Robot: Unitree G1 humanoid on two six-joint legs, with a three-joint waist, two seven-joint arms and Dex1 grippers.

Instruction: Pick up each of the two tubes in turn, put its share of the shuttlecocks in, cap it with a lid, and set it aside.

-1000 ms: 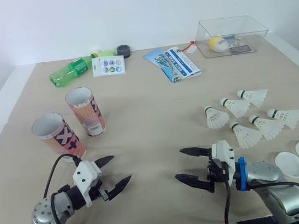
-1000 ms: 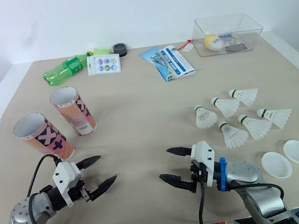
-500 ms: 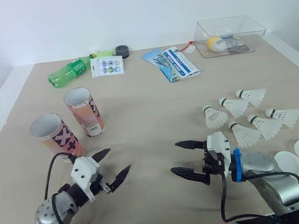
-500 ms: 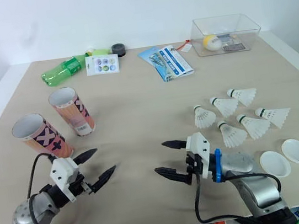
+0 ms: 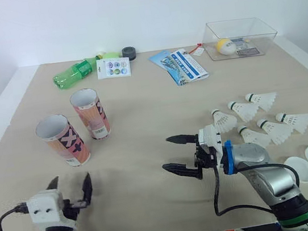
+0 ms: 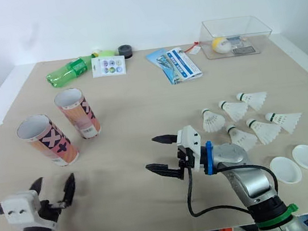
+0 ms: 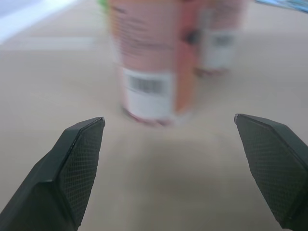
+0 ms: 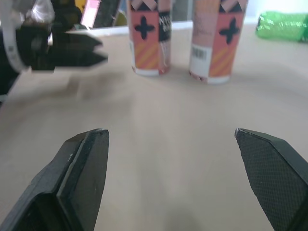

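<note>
While near tube (image 5: 63,141) stands upright beside far tube (image 5: 90,114), left gripper (image 5: 70,182), wide, empty, facing it, should advance level, straddle mid-body, close gently; right gripper (image 5: 166,154) wide, empty, mid-table.

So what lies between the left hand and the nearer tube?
Nothing: only bare table separates the left hand from the nearer tube, as the left wrist view shows.

Head overlooks table (image 5: 152,101) (wrists face tubes (image 7: 154,57)).
</note>
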